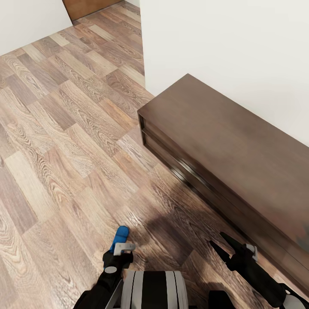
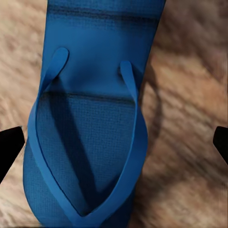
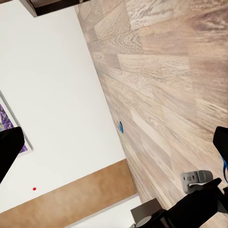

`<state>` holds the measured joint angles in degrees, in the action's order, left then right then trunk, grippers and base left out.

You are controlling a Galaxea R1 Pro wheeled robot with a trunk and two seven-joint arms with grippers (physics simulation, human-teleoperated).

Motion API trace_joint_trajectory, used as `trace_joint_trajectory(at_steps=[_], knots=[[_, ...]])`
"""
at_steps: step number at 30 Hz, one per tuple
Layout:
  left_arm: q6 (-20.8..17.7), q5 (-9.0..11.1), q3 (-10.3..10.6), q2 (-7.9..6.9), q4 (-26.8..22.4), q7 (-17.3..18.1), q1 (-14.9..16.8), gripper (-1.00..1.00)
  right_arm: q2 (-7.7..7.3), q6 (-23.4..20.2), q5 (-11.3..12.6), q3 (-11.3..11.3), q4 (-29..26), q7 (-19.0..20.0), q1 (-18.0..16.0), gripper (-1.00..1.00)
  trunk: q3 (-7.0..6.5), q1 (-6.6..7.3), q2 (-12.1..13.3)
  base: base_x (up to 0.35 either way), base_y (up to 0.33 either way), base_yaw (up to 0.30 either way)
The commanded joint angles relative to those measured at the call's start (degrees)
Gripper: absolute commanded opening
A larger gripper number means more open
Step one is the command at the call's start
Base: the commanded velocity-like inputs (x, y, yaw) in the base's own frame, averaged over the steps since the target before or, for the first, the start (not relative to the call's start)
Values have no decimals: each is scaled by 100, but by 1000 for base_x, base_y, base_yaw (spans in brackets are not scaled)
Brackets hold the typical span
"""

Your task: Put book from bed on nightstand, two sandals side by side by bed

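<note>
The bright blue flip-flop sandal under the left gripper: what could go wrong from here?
1. The left gripper stands open around the bright blue flip-flop sandal; closing only on the thin blue toe straps may let it swing or slip.
2. The low dark brown wooden cabinet is close to the right gripper; turning might hit it.

A: Where are your arms?

B: Both sit low in front of the trunk. Your left pincer (image 1: 121, 245) points forward and down, its fingers (image 2: 9, 147) spread wide on either side of a blue sandal (image 2: 90, 118).

A: And the right?

B: Your right pincer (image 1: 223, 244) reaches forward with its dark fingers parted and nothing between them.
</note>
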<state>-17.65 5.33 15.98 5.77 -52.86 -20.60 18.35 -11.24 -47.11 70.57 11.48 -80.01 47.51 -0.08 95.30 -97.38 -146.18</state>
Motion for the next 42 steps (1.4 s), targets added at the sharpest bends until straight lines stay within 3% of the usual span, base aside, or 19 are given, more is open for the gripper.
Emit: trace_joint_trajectory(at_steps=[1, 42], knots=[[-18, 56, 20, -4, -7, -92, 2, 100, -1, -28, 17, 3, -1, 3, -1, 100, 3, 1, -1, 0, 0, 0], [-11, 56, 20, -5, -5, -146, 2, 100, -1, -30, 14, 0, 0, 2, -1, 100, 25, -2, -2, 0, 0, 0]])
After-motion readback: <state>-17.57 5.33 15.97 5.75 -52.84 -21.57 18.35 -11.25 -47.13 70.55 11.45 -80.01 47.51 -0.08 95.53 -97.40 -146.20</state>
